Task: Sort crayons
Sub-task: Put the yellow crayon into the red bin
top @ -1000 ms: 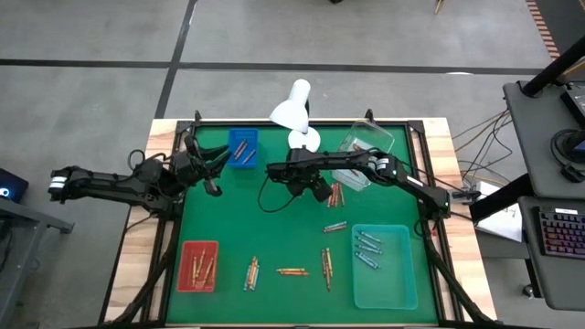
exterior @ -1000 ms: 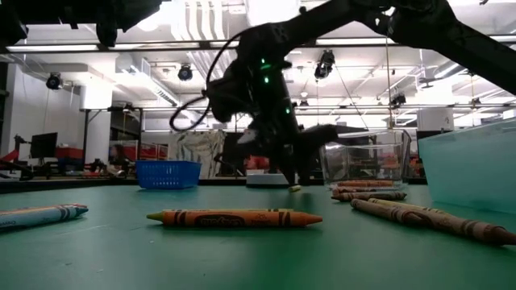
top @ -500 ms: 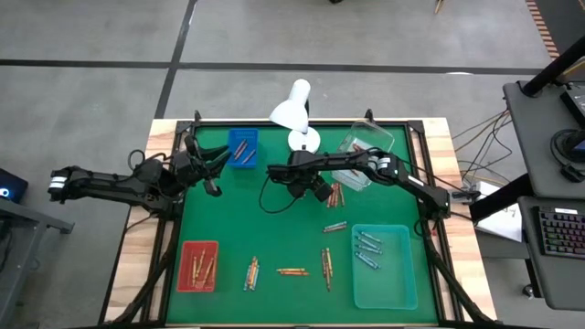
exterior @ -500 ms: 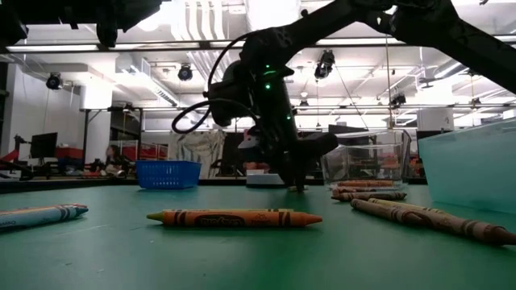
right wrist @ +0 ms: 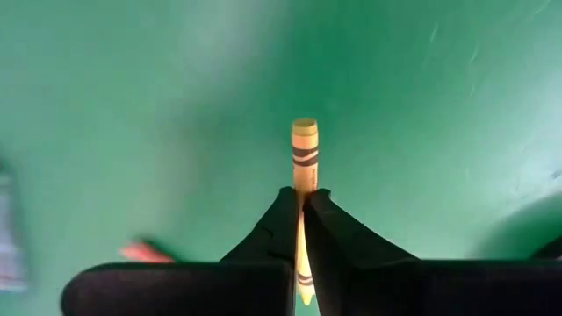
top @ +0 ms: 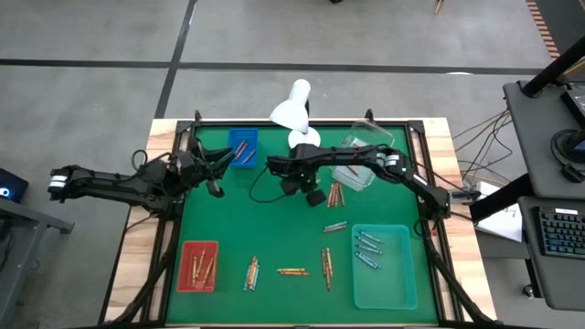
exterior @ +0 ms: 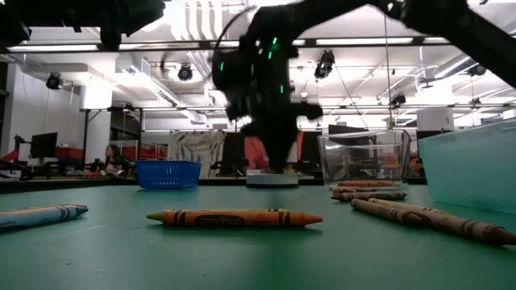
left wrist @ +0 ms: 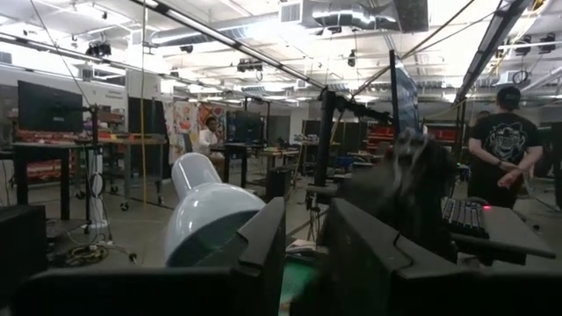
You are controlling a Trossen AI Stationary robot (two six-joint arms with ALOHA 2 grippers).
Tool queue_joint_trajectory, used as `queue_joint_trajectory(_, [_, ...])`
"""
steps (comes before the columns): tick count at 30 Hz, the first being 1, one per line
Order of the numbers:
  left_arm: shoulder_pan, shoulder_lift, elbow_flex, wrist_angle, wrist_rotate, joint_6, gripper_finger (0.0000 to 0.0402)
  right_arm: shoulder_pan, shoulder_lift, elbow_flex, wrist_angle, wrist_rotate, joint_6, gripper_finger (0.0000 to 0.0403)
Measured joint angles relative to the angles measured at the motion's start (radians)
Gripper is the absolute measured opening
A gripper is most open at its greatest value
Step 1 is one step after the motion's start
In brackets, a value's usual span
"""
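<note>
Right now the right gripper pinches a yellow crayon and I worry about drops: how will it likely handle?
The thin yellow crayon looks stiff and probably light. The right gripper pinches it mid-length between narrow tips, so it may pivot. Being round, it would likely roll if dropped on the green table.

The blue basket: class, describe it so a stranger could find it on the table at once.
Start at the white lamp on the far edge of the green table. Left of it sits the blue basket, the only blue container; it holds a few crayons.
</note>
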Motion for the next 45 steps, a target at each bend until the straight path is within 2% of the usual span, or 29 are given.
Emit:
queue_joint_trajectory(5, [0.000,0.018,0.000,-0.001,0.049,-0.014,0.0076,0.009,-0.133,-0.073,0.128,-0.162,0.028,0.0008])
queue_joint_trajectory(9, [-0.001,0.029,0.000,-0.001,0.112,-0.025,0.0076,0.023,-0.288,-0.227,0.330,-0.246,0.074,0.0008])
queue_joint_trajectory(12, [-0.001,0.041,0.000,-0.005,0.158,-0.028,0.0076,0.029,-0.416,-0.396,0.566,-0.246,0.143,0.0008])
queue_joint_trajectory(18, [-0.001,0.108,0.000,-0.007,0.328,-0.041,0.0076,0.058,-0.610,-0.736,1.174,-0.250,0.331,0.0008])
queue_joint_trajectory(23, [-0.004,0.178,0.000,-0.048,0.347,-0.038,0.0083,0.066,-0.677,-0.929,1.580,-0.262,0.452,0.0008])
queue_joint_trajectory(27, [-0.007,0.248,0.000,-0.050,0.347,-0.007,0.0109,0.080,-0.677,-1.002,1.815,-0.273,0.556,0.0008])
queue_joint_trajectory(31, [-0.008,0.343,0.000,0.013,0.344,0.007,0.0146,0.081,-0.663,-1.010,1.873,-0.268,0.642,0.0008])
queue_joint_trajectory(36, [-0.008,0.461,0.000,0.172,0.339,0.007,0.0181,0.081,-0.663,-1.002,1.867,-0.266,0.640,0.0008])
queue_joint_trajectory(45, [-0.010,0.649,0.000,0.467,0.348,-0.012,0.0190,0.081,-0.663,-0.998,1.866,-0.265,0.622,0.0008])
